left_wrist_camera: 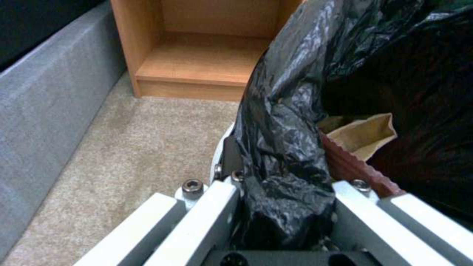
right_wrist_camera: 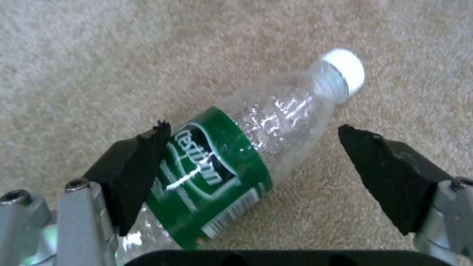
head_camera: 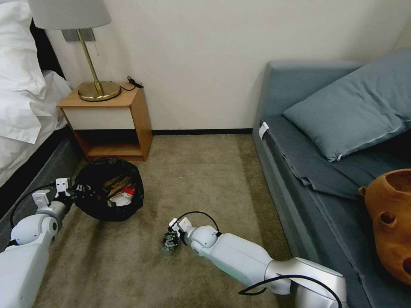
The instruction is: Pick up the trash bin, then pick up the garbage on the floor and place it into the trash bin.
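Left claw [left_wrist_camera: 286, 207] clamps trash bin [head_camera: 109, 194] rim, pads bag-hidden | right claw [right_wrist_camera: 251, 166] agape astride bottle [right_wrist_camera: 246, 147]

Open beige carpet [head_camera: 205, 171] is left between the black-bagged round trash bin [head_camera: 92, 205] and the grey-blue sofa [head_camera: 291, 179]. Passage behind the bin is blocked by the wooden nightstand [head_camera: 137, 115], and on its left by the grey bed base [head_camera: 38, 171].
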### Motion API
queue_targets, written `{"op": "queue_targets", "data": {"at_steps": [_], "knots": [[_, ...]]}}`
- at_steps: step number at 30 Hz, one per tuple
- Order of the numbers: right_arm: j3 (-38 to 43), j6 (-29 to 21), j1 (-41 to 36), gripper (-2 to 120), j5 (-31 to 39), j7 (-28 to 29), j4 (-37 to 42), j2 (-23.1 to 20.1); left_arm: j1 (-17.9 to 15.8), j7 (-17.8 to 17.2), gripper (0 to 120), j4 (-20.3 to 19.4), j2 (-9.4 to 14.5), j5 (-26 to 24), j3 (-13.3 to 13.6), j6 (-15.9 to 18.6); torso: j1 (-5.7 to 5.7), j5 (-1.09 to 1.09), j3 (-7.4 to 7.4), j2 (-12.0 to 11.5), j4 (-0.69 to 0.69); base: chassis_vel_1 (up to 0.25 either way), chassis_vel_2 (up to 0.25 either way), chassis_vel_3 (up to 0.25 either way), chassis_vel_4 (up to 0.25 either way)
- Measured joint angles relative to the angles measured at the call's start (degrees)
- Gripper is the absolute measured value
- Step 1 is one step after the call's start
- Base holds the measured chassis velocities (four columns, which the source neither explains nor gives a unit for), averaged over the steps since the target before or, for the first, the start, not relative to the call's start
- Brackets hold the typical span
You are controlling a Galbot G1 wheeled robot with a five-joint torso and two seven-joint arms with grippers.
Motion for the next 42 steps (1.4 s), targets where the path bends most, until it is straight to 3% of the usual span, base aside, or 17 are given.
{"op": "queue_targets", "data": {"at_steps": [5,9,22,28,42], "knots": [[0.81,0.60,-0.15,87,-1.23,-2.10,-2.90,1.16,0.06,-0.29,2,-0.45,-0.10,-0.04,0.14,0.06,0.00,0.00,0.00,0.00,0.01,0.000,0.000,0.000,0.000],[1.17,0.65,-0.16,80,-1.38,-3.30,-3.98,1.29,-0.04,-0.46,2,-0.51,-0.09,-0.14,0.29,0.09,0.00,0.00,0.00,0.00,0.01,0.000,0.000,0.000,0.000],[2.71,1.42,-0.13,29,-2.60,-6.16,-6.54,1.12,-0.45,-0.37,2,-0.06,0.05,-0.45,0.44,0.11,0.00,0.00,0.00,0.00,0.01,0.000,0.000,0.000,0.000],[3.38,2.64,-0.16,17,-3.34,-6.25,-6.41,1.03,-0.33,-0.29,2,-0.07,0.11,-0.53,0.33,0.11,0.00,0.00,0.00,0.00,0.01,0.000,0.000,0.000,0.000],[11.48,7.18,2.18,16,-7.97,-6.61,0.25,-2.85,-0.01,-0.53,2,0.10,0.60,-1.61,-0.43,0.00,0.00,0.00,0.00,0.00,0.00,0.000,0.000,0.000,0.000]]}}
